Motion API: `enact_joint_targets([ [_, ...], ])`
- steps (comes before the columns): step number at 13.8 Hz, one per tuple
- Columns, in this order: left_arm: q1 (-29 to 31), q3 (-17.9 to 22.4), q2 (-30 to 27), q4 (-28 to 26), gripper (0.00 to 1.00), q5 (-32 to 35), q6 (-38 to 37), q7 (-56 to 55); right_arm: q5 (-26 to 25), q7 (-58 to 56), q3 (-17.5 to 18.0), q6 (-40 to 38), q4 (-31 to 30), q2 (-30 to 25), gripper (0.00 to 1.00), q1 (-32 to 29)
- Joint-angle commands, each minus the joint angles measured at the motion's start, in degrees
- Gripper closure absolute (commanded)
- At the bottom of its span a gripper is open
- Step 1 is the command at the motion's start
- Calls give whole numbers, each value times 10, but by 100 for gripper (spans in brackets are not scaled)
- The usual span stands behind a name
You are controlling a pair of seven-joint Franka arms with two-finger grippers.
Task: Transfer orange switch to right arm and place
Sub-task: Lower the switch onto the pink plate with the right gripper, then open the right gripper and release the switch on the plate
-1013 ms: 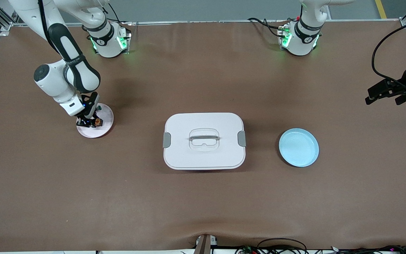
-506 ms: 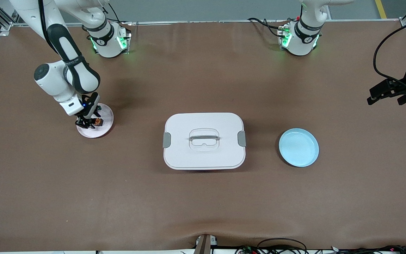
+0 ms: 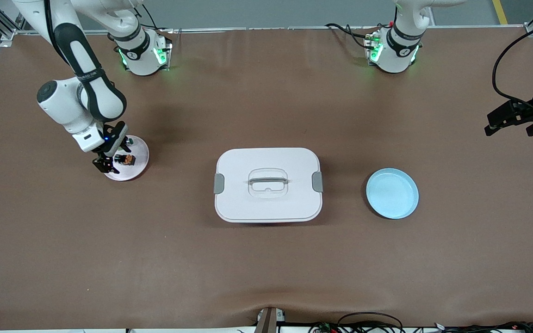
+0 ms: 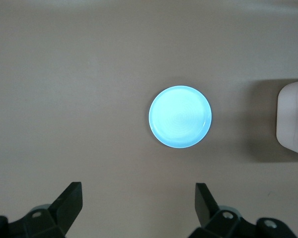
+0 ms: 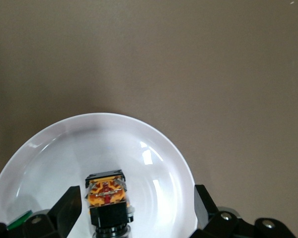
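orange switch [image 5: 106, 194] on pink plate [image 3: 138, 167]

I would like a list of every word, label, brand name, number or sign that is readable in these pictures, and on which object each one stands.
No text can be read with certainty.
Right arm: a small light marking on its black section, too small to read.
Orange switch: an orange and red patterned face, no legible characters.
White lidded box, blue plate, pink plate: no print visible.

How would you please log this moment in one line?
small black-and-orange switch: on round white plate | right gripper: open above it | left gripper: open, waiting
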Motion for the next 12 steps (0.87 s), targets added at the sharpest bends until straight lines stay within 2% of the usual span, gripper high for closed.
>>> enact_joint_targets([
  [1, -6, -2, 4, 15, 0, 14, -20, 9, 15, 3, 1, -13, 9, -11, 0, -5],
  [5, -6, -5, 24, 64, 0, 12, -56, 8, 11, 44, -3, -67, 32, -12, 0, -5],
  [9, 0, -5, 25, 64, 0, 6, -59, 2, 1, 74, -4, -79, 44, -16, 0, -1],
  [11, 2, -4, 25, 64, 0, 6, -59, 2, -28, 94, -4, -109, 55, -18, 0, -6],
  [12, 2, -4, 25, 65, 0, 6, -59, 2, -66, 126, -7, -134, 64, -22, 0, -9],
])
